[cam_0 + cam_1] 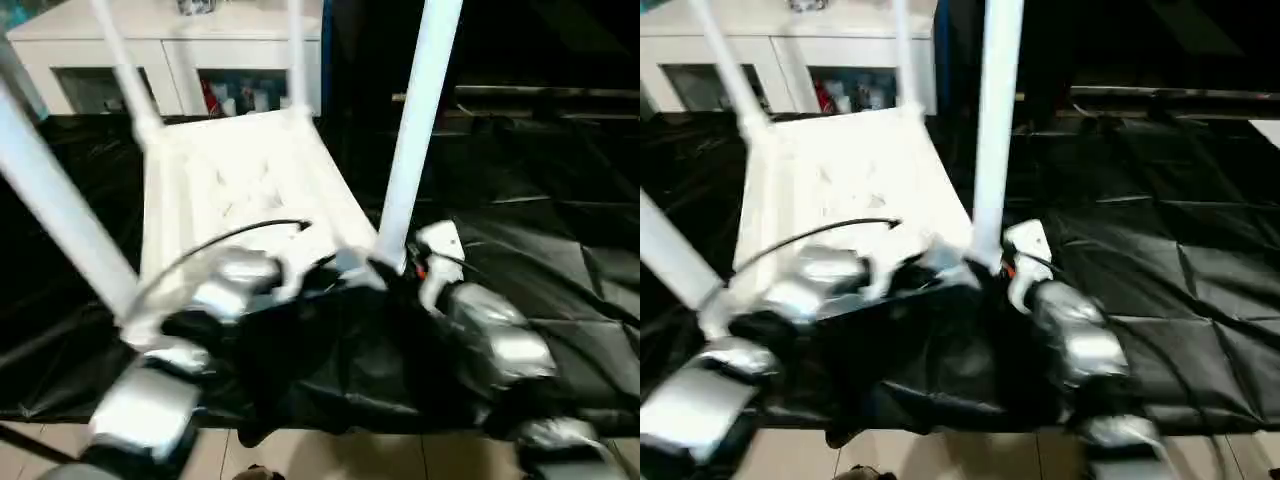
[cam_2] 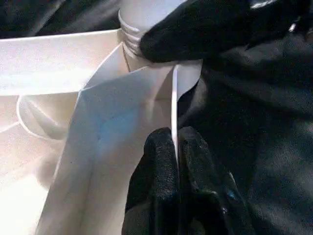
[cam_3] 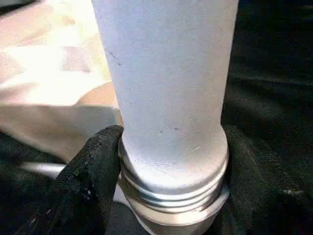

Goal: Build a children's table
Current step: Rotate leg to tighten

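Observation:
The white tabletop point(image 1: 240, 170) lies upside down on the black-draped work table, with four white legs standing up from its corners. The near right leg point(image 1: 415, 130) rises beside my grippers; its threaded base point(image 3: 171, 196) sits at the corner socket. My right gripper point(image 3: 171, 186) is partly open around that leg just above the thread, one black finger point(image 3: 93, 181) pressed to its side. My left gripper point(image 2: 176, 161) is shut on the thin rim wall point(image 2: 174, 98) of the tabletop right by that corner. The near left leg point(image 1: 50, 200) and the two far legs point(image 1: 125, 60) point(image 1: 296, 50) stand untouched.
Black cloth point(image 1: 560, 250) covers the work table to the right of the tabletop. A white cabinet point(image 1: 130, 40) stands behind it. The table's front edge runs just under my forearms, with tiled floor point(image 1: 330, 455) below. A black cable point(image 1: 230, 235) arcs over my left wrist.

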### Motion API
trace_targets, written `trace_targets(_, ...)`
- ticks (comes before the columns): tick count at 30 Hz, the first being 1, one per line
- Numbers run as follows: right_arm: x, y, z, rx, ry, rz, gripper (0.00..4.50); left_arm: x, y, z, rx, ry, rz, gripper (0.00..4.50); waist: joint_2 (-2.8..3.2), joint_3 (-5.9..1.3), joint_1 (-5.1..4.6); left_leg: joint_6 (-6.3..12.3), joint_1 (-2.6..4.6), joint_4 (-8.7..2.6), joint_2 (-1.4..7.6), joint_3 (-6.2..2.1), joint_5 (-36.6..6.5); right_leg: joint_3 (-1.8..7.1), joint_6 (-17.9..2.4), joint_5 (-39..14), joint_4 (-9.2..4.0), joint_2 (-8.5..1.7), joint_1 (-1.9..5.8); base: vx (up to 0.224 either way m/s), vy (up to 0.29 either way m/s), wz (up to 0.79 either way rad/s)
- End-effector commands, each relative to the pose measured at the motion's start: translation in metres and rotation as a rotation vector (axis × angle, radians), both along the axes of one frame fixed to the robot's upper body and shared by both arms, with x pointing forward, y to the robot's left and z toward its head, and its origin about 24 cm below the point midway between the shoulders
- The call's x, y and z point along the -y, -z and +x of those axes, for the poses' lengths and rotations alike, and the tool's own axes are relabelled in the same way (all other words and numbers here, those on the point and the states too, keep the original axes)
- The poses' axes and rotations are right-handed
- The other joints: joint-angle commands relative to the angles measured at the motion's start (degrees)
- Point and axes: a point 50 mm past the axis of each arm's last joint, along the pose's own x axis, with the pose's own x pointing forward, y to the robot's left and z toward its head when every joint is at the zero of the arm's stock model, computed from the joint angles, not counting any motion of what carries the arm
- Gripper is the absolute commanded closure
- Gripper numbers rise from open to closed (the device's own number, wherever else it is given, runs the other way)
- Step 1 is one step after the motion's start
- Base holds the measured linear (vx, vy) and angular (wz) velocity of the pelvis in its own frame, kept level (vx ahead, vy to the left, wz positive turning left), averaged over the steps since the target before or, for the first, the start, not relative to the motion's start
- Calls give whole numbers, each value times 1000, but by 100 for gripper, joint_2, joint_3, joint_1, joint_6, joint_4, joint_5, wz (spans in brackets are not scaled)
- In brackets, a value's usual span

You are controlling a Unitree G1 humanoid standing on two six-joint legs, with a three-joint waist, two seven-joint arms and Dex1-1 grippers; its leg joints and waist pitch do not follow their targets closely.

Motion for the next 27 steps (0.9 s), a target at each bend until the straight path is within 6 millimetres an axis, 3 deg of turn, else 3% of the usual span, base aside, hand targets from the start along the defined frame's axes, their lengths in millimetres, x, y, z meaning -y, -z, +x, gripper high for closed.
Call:
trace_targets(1,-37,18,-12,-78,-130,21,171,33,-3,-7,15,65,-44,450,-32,-266,-54,-318,227,-542,351,-271,-2502,216,-1053,-1758,-572,-398,26,0,0,0)
trace_targets(2,-38,17,-12,-72,-133,30,136,33,-3,-7,15,67,-44,450,4,-280,-40,-250,227,-537,349,-270,-2410,226,-1059,-1658,-563,-407,39,0,0,0)
trace_targets(3,-39,13,-11,-53,-146,46,101,33,-4,-7,17,79,-46,450,0,-283,-45,-211,221,-536,348,-262,-2355,227,-1066,-1584,-569,-404,43,0,0,0)
trace_targets(8,-33,5,-16,7,-293,-5,56,23,-5,-8,16,145,-41,450,-8,-324,-13,44,172,-505,356,-238,-1856,207,-1187,-939,-505,-386,111,0,0,0)
trace_targets(11,-19,-3,-23,34,-474,-64,56,7,-4,-13,-24,249,-54,450,-24,-340,43,249,133,-466,353,-226,-1491,190,-1217,-575,-469,-384,166,0,0,0)
trace_targets(15,-3,-15,-25,43,-552,-62,56,-12,-5,-16,-60,324,-44,450,-55,-402,77,630,89,-366,351,-195,-859,160,-1464,244,-348,-385,185,0,0,0)
trace_targets(16,2,-17,-26,37,-576,-63,56,-17,-5,-17,-78,345,-47,450,-50,-407,92,743,87,-347,359,-187,-733,153,-1522,416,-326,-385,165,0,0,0)
trace_targets(17,4,-18,-26,34,-586,-64,56,-20,-5,-18,-86,354,-48,450,-98,-408,99,793,89,-341,364,-179,-697,148,-1553,457,-322,-380,159,0,0,0)
trace_targets(18,8,-19,-27,28,-606,-65,56,-23,-5,-19,-98,366,-48,450,-66,-406,125,846,88,-333,379,-179,-678,141,-1595,428,-311,-382,139,0,0,0)
trace_targets(20,16,-21,-28,10,-646,-78,56,-30,-5,-20,-114,389,-45,450,-83,-376,160,758,112,-364,408,-176,-913,141,-1599,12,-346,-377,104,0,0,0)
trace_targets(21,18,-21,-29,3,-659,-85,56,-33,-5,-21,-119,394,-44,450,-64,-372,193,663,123,-381,421,-186,-1035,145,-1580,-207,-350,-381,101,0,0,0)
trace_targets(22,18,-21,-29,3,-659,-85,56,-33,-5,-21,-119,394,-44,450,-64,-372,193,663,123,-381,421,-186,-1035,145,-1580,-207,-350,-381,101,0,0,0)
trace_targets(24,26,-25,-28,-13,-691,-90,56,-41,-6,-23,-135,405,-51,450,-98,-348,190,483,126,-427,432,-192,-1219,155,-1528,-462,-361,-384,93,0,0,0)
trace_targets(27,28,-28,-27,-22,-715,-88,56,-44,-6,-24,-144,416,-59,450,-105,-348,185,421,118,-424,417,-187,-1228,168,-1511,-494,-364,-405,103,0,0,0)
